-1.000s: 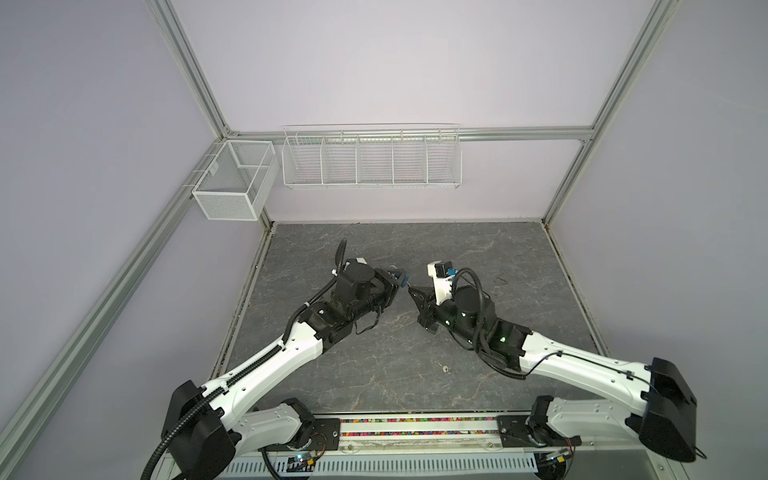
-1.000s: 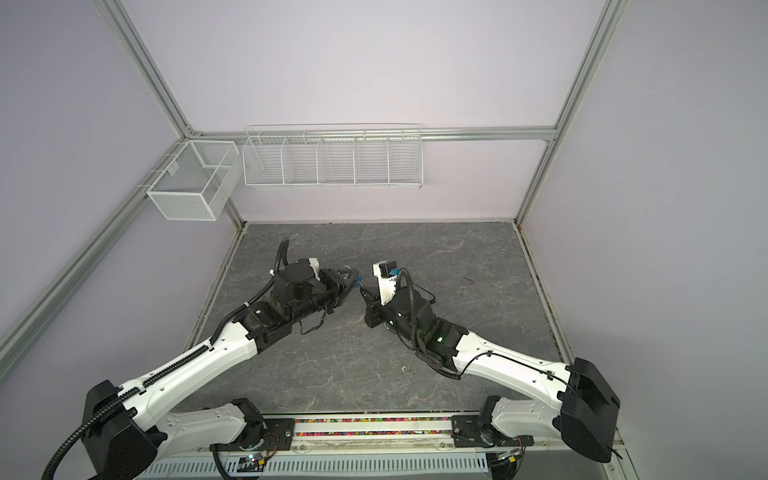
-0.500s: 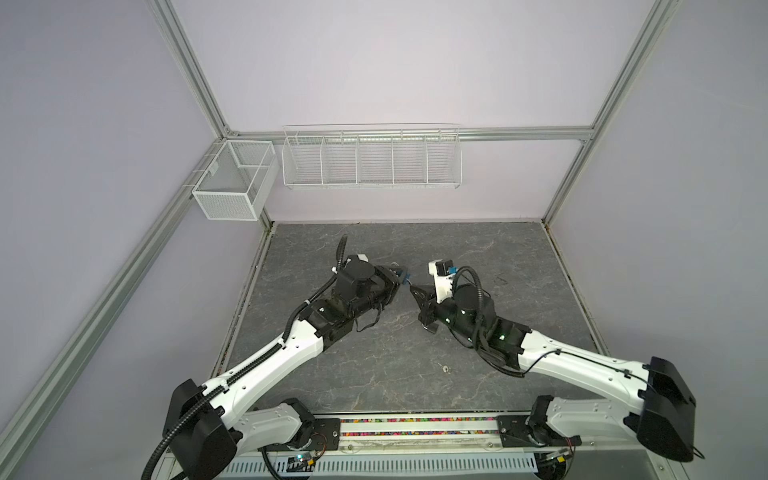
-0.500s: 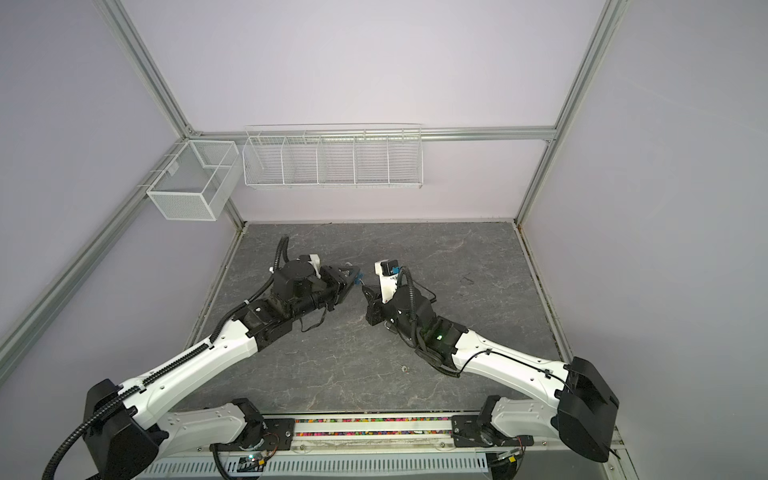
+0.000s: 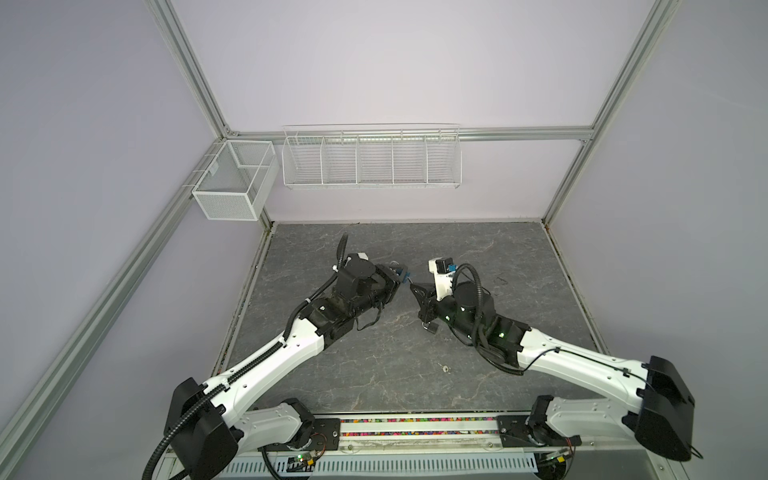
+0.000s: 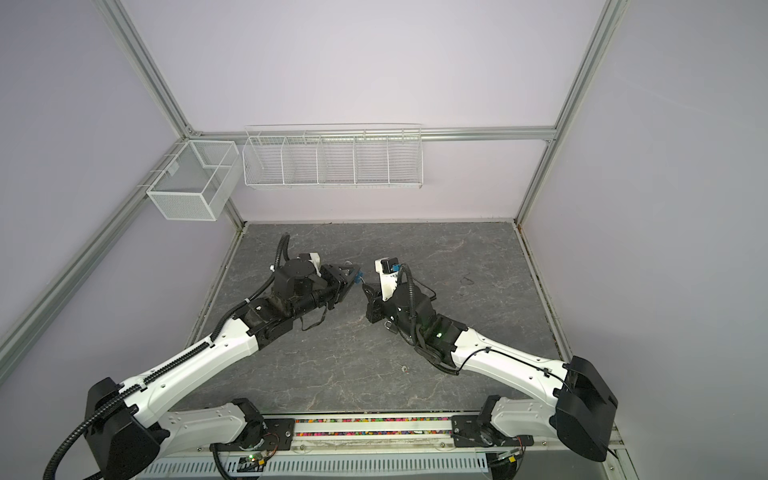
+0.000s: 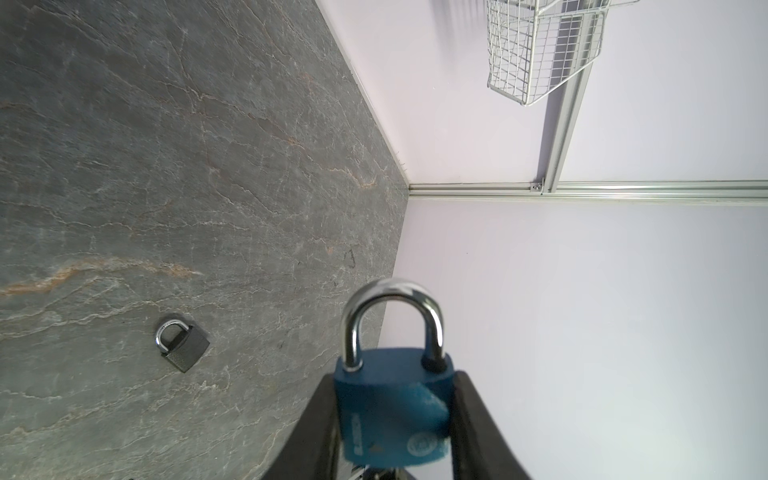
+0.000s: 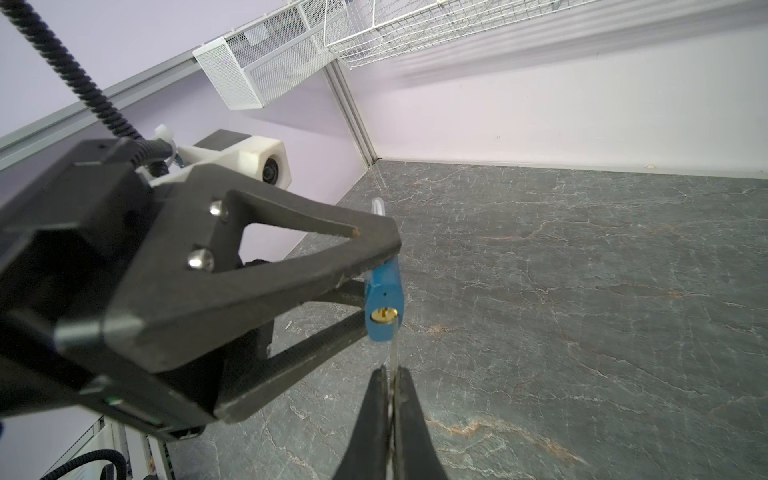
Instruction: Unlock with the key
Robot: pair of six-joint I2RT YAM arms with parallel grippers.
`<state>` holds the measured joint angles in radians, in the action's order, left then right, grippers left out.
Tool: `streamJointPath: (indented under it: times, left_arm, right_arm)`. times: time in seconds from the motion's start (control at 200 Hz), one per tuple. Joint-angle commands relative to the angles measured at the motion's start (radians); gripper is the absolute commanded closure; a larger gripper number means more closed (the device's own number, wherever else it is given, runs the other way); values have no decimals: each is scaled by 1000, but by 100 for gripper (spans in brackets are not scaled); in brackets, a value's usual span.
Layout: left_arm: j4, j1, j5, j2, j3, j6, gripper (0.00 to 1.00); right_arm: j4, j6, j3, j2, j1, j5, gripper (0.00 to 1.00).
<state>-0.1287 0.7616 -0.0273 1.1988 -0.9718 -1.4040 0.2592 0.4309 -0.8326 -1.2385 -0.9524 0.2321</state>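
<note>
So that its keyhole (image 8: 383,314) faces right, the left gripper (image 5: 398,277) clamps the blue padlock (image 7: 390,415) aloft while the right gripper (image 8: 392,370) pinches the key (image 8: 393,353), blade near it.

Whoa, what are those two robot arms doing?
The left gripper is clamped on a blue padlock with a silver shackle, holding it above the grey marbled table. The right gripper pinches a silver key and points it at the brass keyhole; the key is not in yet. A dark grey padlock lies on the table.
</note>
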Motion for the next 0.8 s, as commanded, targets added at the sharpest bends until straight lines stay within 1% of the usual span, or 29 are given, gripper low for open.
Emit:
streamJointPath:
  times: [0.0,0.15,0.285,0.37,0.47,0.57,0.71,0.735,0.795]
  left_arm:
    - [7,11,-28,4,-34,10,94]
    - [19,12,-40,7,-34,7,95]
    - [-8,15,-33,12,-46,16,95]
    - [1,14,-38,13,-44,15,95]
    - [-29,15,-32,14,-55,24,95]
    - [12,16,-44,10,-41,13,95]
    - [-18,19,-53,17,-63,27,96]
    - [-12,19,-56,15,-59,22,96]
    - [7,18,-62,11,-51,14,96]
  right_arm:
    - [26,-18,-32,14,12,2,94]
    - [24,-17,-33,14,11,1,94]
    - [31,-7,-39,13,9,-28,94]
    - [24,-6,-40,10,8,-20,94]
    - [19,-13,-40,13,9,-18,94]
    - [9,-7,-39,4,11,-8,94]
    - [16,-3,-40,-5,15,-24,94]
    - [1,-3,-77,-9,15,-16,94]
    - [-7,-7,-78,-14,15,-4,94]
